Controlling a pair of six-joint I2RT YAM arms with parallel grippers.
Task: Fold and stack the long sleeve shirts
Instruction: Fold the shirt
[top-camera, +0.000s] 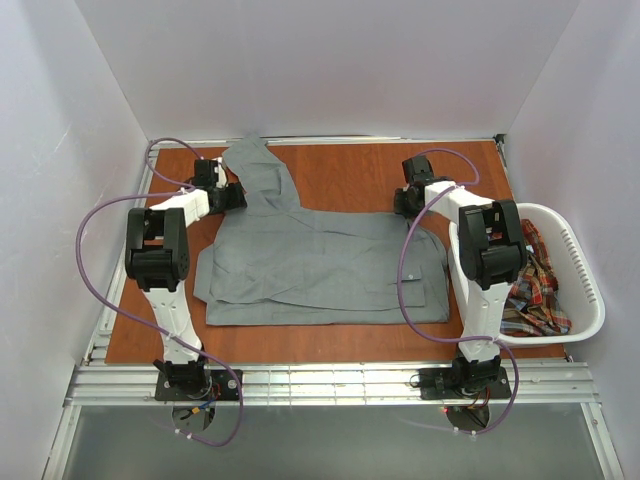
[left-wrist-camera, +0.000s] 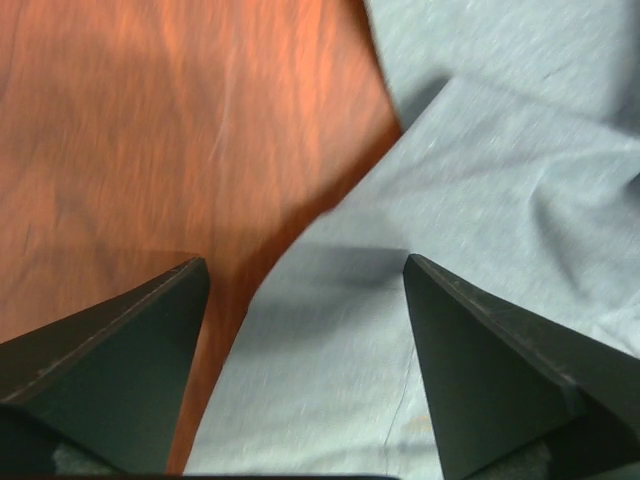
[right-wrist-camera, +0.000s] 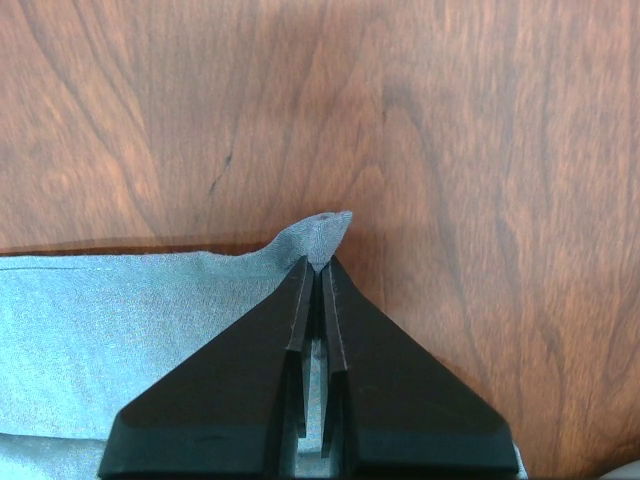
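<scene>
The grey long sleeve shirt (top-camera: 320, 265) lies spread on the wooden table (top-camera: 340, 170), one sleeve running to the back left. My left gripper (top-camera: 232, 195) is open, low over the sleeve's edge (left-wrist-camera: 480, 200); its jaws straddle grey cloth and bare wood in the left wrist view. My right gripper (top-camera: 405, 205) is shut on the shirt's back right corner; a tip of grey cloth (right-wrist-camera: 322, 232) pokes out past the closed fingertips (right-wrist-camera: 300, 290). The plaid shirt (top-camera: 530, 285) lies crumpled in the basket.
A white slotted laundry basket (top-camera: 580, 270) stands at the table's right edge, next to the right arm. White walls enclose the table on three sides. A metal rail (top-camera: 330, 380) runs along the near edge.
</scene>
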